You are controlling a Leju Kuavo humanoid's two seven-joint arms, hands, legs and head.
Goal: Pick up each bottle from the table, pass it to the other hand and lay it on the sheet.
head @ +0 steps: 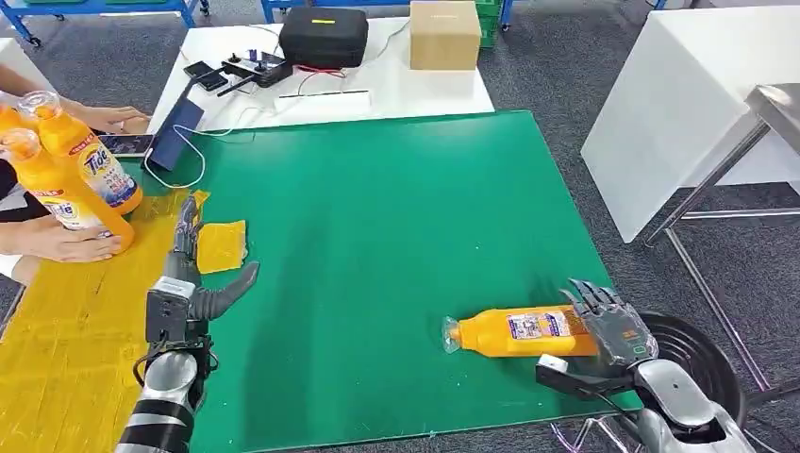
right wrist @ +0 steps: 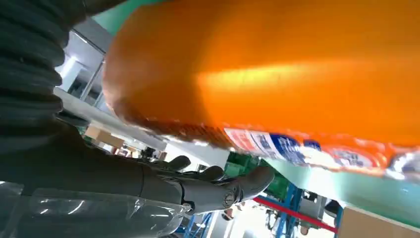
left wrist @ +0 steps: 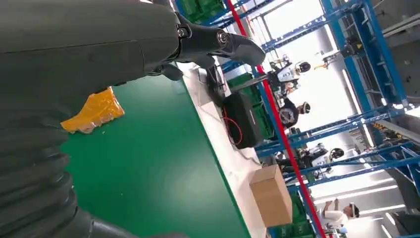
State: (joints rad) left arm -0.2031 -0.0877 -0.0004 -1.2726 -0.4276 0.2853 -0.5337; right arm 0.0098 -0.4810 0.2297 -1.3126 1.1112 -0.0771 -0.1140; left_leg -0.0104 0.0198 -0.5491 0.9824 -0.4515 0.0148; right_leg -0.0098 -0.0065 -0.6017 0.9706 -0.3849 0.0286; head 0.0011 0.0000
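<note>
Beyond the green mat [head: 377, 236] we see a black case [head: 324, 36] and a cardboard box [head: 444, 34] on a white table [head: 425, 90].

Grey carpet floor [head: 566, 66] all round. Beyond the green mat [head: 377, 245], a white table [head: 415, 90] carrying a black case [head: 324, 36], a cardboard box [head: 444, 34], a remote [head: 255, 70] and cables. To the right, a white block [head: 679, 104] and a steel-legged table [head: 726, 160]. Blue frame legs [head: 189, 11] along the far edge. Seen from the left wrist: tall blue racking [left wrist: 356, 59], a red line [left wrist: 267, 99], bright white light behind, a person [left wrist: 339, 215] far off.
</note>
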